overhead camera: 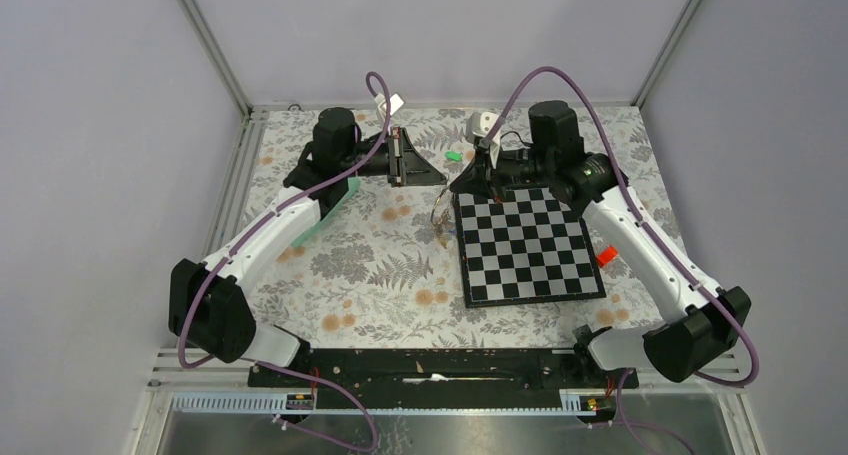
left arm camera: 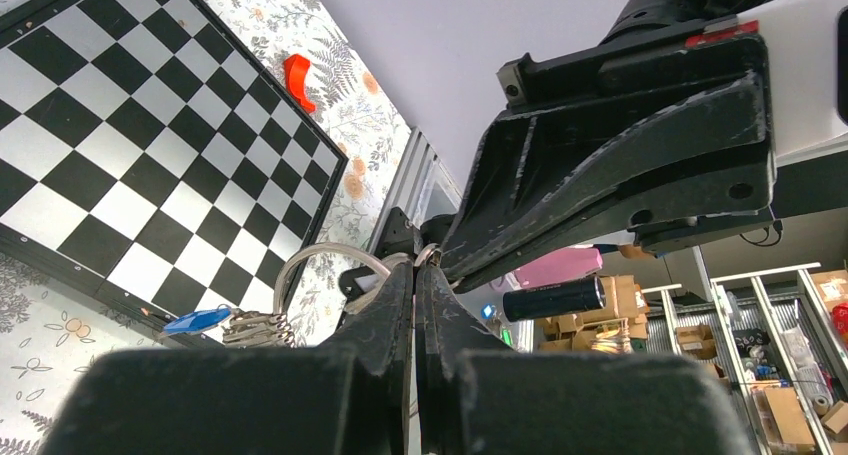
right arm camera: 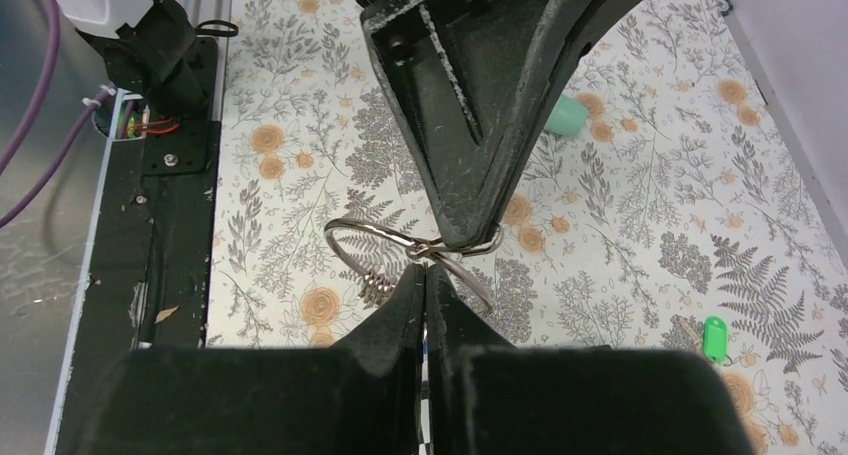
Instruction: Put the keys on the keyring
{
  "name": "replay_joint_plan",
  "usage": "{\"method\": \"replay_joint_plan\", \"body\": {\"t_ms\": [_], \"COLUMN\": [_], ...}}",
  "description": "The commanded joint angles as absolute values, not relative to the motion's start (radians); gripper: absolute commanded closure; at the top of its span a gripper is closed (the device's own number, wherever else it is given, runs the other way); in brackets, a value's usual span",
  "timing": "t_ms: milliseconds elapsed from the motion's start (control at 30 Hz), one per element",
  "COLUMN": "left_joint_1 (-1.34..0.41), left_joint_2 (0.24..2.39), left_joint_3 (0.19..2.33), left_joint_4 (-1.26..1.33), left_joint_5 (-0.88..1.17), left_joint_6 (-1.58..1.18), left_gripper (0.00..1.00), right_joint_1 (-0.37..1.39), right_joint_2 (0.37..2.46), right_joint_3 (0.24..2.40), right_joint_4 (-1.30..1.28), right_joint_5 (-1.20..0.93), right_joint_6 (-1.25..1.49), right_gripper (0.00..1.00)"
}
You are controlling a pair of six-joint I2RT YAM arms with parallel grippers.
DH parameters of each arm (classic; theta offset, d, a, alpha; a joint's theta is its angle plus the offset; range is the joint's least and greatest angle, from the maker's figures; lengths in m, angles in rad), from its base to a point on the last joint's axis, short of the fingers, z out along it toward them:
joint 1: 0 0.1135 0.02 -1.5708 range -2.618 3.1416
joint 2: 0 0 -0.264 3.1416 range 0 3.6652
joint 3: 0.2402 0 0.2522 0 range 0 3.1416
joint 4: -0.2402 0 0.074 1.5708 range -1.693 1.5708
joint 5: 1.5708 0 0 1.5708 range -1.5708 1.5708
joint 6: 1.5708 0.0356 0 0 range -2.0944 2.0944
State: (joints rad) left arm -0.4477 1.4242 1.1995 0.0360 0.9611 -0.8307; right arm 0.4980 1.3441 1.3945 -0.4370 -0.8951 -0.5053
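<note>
Over the chessboard's (overhead camera: 525, 245) far-left corner, left gripper (left arm camera: 415, 270) and right gripper (right arm camera: 424, 267) meet tip to tip, both sets of jaws clamped on the keyring (right arm camera: 350, 237). The green key (right arm camera: 713, 337) lies well apart on the tabletop (overhead camera: 370, 265).

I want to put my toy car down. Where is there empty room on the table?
The flowery cloth in front, between the left arm and the chessboard, is bare. The chessboard's squares are bare too. It is crowded at the back: the left gripper and right gripper pinch the keyring there, with the green key close by.
</note>
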Motion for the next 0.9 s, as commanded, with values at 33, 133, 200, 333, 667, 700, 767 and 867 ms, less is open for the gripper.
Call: {"method": "replay_joint_plan", "body": {"t_ms": [33, 133, 200, 333, 667, 700, 767, 867], "left_joint_1": [-0.454, -0.454, -0.454, -0.455, -0.462, -0.462, -0.463, -0.463], "left_joint_2": [1.412, 1.410, 1.409, 1.402, 1.397, 1.397, 1.396, 1.393], "left_joint_3": [1.199, 1.192, 1.188, 1.178, 1.163, 1.164, 1.164, 1.164], "left_joint_4": [0.127, 0.128, 0.129, 0.141, 0.151, 0.150, 0.150, 0.151], "left_joint_5": [0.989, 0.992, 0.997, 1.009, 1.015, 1.015, 1.018, 1.020], "left_joint_6": [-0.840, -0.831, -0.825, -0.802, -0.793, -0.793, -0.793, -0.793], "left_gripper": [1.00, 1.00, 1.00, 1.00, 1.00, 1.00, 1.00, 1.00], "right_joint_1": [0.519, 0.524, 0.525, 0.525, 0.524, 0.524, 0.525, 0.525], "right_joint_2": [1.357, 1.358, 1.357, 1.346, 1.338, 1.338, 1.336, 1.335], "right_joint_3": [1.462, 1.468, 1.470, 1.464, 1.456, 1.454, 1.449, 1.445], "right_joint_4": [-0.458, -0.462, -0.462, -0.463, -0.453, -0.453, -0.452, -0.448], "right_joint_5": [-0.850, -0.840, -0.839, -0.835, -0.818, -0.814, -0.804, -0.801], "right_joint_6": [-0.540, -0.542, -0.541, -0.546, -0.545, -0.547, -0.552, -0.551], "right_gripper": [1.00, 1.00, 1.00, 1.00, 1.00, 1.00, 1.00, 1.00]}}
